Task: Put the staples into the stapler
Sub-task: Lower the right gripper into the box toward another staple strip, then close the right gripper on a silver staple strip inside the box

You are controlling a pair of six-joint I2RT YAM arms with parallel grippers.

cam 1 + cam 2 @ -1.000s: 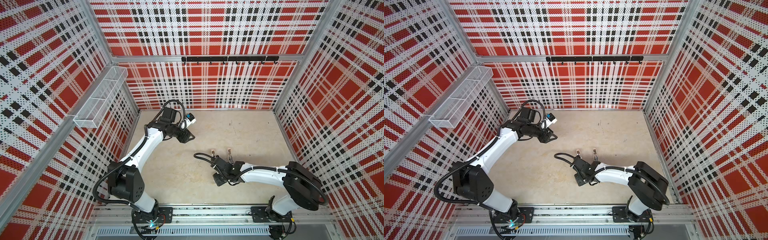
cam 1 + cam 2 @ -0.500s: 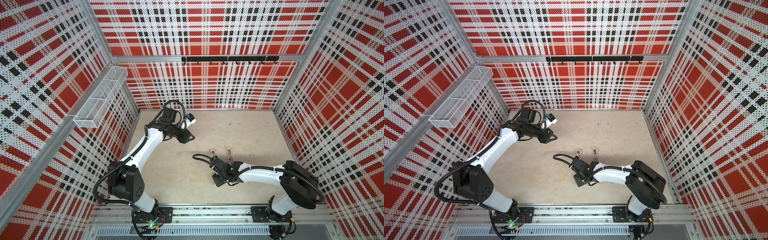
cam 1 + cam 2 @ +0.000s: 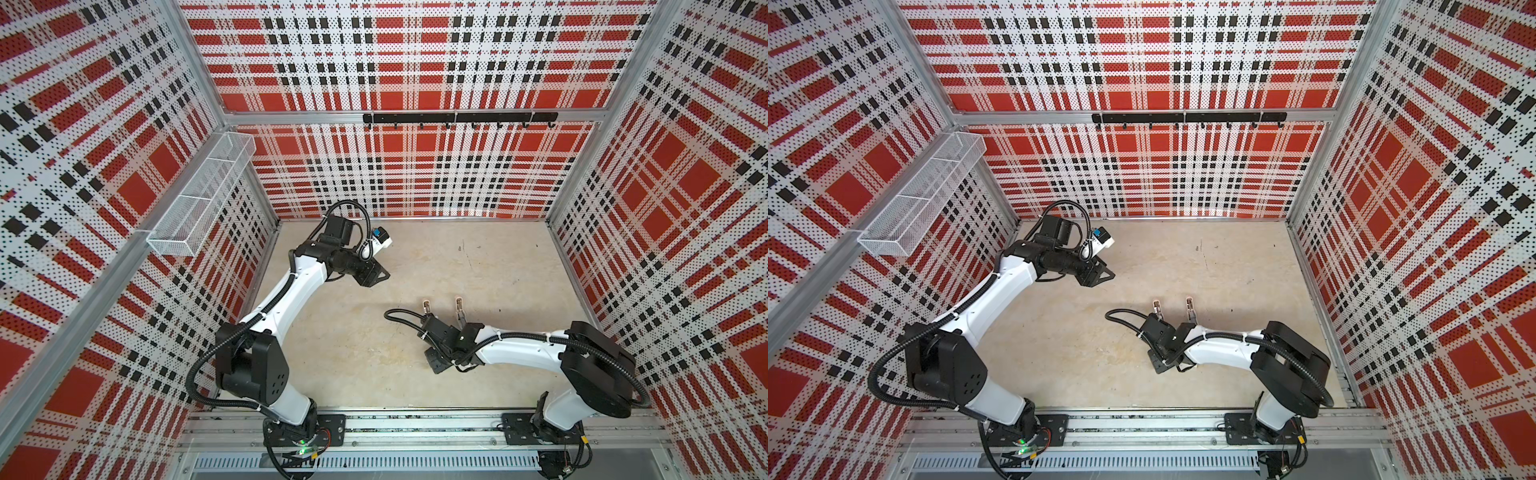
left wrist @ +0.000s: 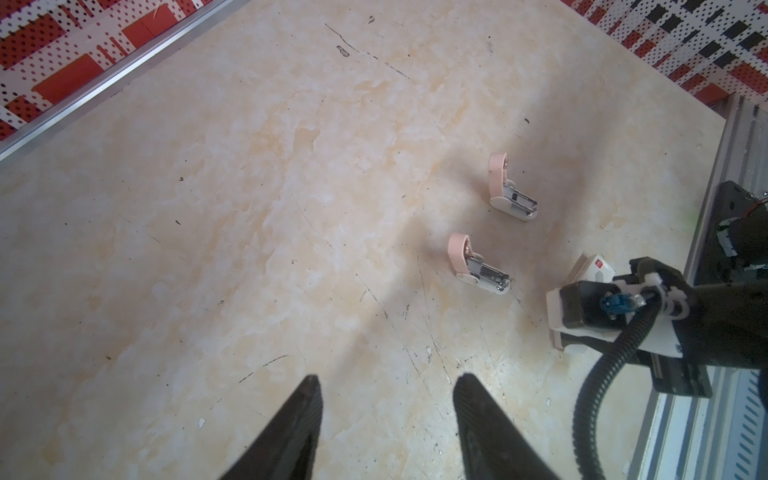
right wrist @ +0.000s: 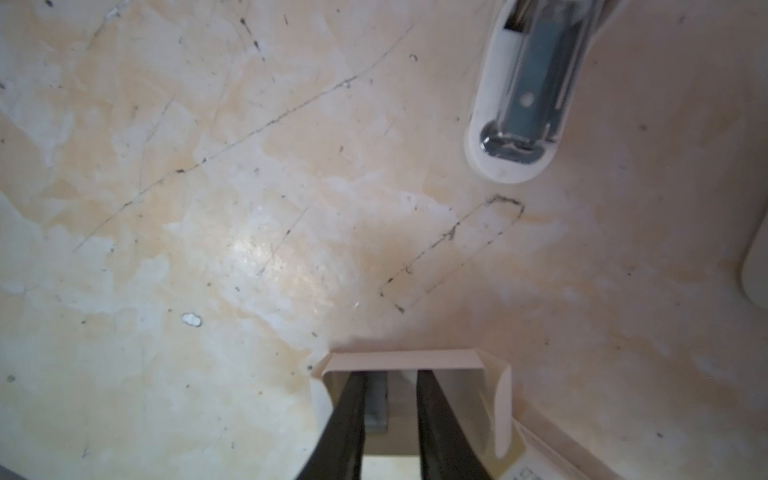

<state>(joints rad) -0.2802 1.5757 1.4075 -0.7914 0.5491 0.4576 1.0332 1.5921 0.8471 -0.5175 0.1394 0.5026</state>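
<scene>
While looking through the right wrist view, find the staples [image 5: 376, 401] as a thin grey strip lying inside the white tray [image 5: 399, 359], close against the inner face of one finger [image 5: 347, 415]. Read the right jaws as slightly apart, both tips dipped into the tray and straddling the strip, with a gap showing on the strip's other side: clamped on nothing. Beside the tray, note the printed sleeve [image 5: 540, 459]. Just beyond, on the pale desk [image 5: 187, 228], see the nearer stapler [image 5: 519, 104], metal channel bared; at the picture's edge, catch a pale sliver, probably the second stapler [image 5: 757, 266]. From the left wrist view, confirm both pale pink, lids swung upright, side by side and apart. Farther off, toward the back of the desk, find the left jaws apart, empty, well away from the tray.

Judge the step in hand as the pick-up, loading not yet begun. For the next move: close gently across the strip, lift straight up clear of the tray walls, carry the short way to the nearer stapler, line up lengthways with the channel, lower in level. Expect the light tray to ride up, or the strip to snap if squeezed hard.
</scene>
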